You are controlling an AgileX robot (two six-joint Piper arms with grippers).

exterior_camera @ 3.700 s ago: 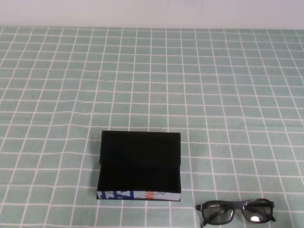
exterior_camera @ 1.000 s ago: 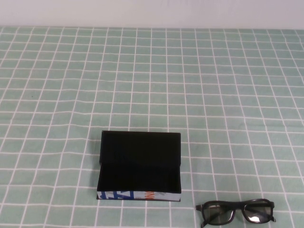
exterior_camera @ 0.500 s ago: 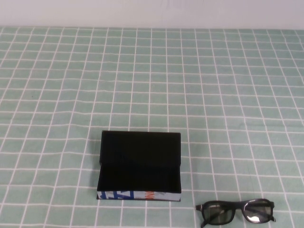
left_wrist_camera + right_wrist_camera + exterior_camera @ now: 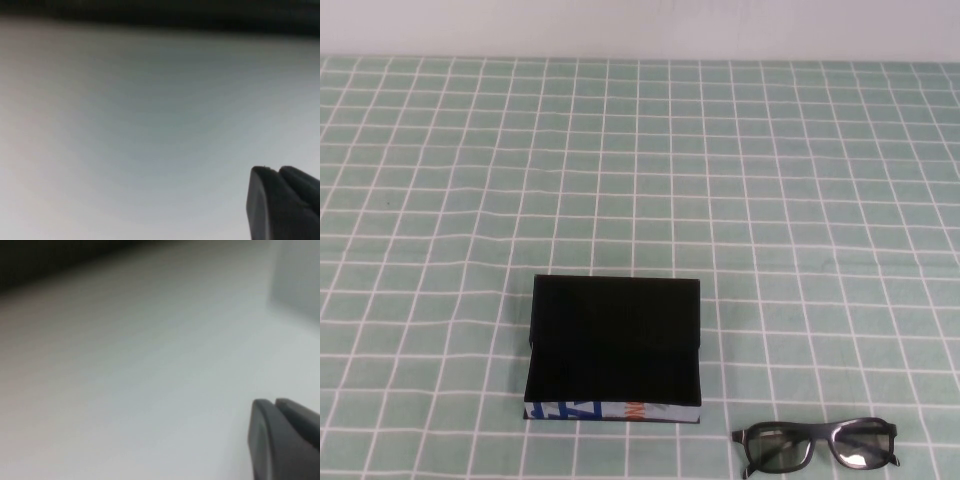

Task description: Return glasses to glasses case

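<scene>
The glasses case (image 4: pixel 615 345), a matte black box with its flap lid up, lies near the table's front, its white strip with blue and orange print facing me. The glasses (image 4: pixel 818 445), dark thick-rimmed, rest flat on the cloth to the case's right, at the front edge. Neither arm appears in the high view. In the left wrist view my left gripper (image 4: pixel 276 171) is shut, facing a plain pale surface. In the right wrist view my right gripper (image 4: pixel 274 401) is also shut with nothing in it, against a similar pale surface.
A green cloth with a white grid (image 4: pixel 640 180) covers the table up to a white wall at the back.
</scene>
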